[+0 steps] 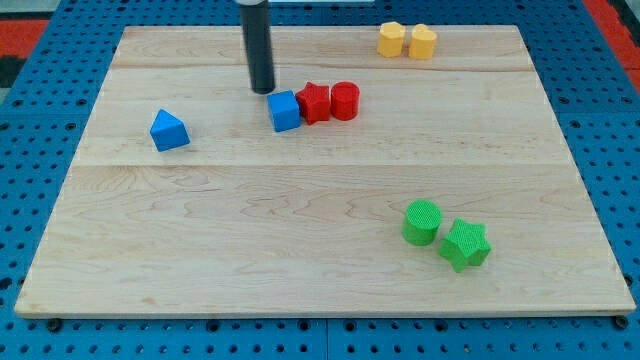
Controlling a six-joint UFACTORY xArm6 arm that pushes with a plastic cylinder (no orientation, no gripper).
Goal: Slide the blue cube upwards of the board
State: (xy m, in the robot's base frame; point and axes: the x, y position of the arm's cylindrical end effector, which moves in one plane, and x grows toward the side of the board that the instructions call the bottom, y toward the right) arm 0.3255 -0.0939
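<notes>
Blue cube (285, 111) is sitting upper-middle on the board (300, 250), touching the red star (315, 103), which is pressing against the red cylinder (345, 100). My tip (263, 90) is hovering just up-left of the cube, gripping nothing, since it is only a rod. That is the wrong side for pushing upward, I judge. The cube is sitting slightly turned, with no long axis.

On a wooden bench (300, 240): blue triangular block (169, 130) alone at the view's left. Red star (314, 102) touching red cylinder (345, 100), upper middle. Left yellow block (391, 39) against right yellow block (422, 41) at the view's top. Green cylinder (422, 221) just beside green star (466, 245), bottom right.
</notes>
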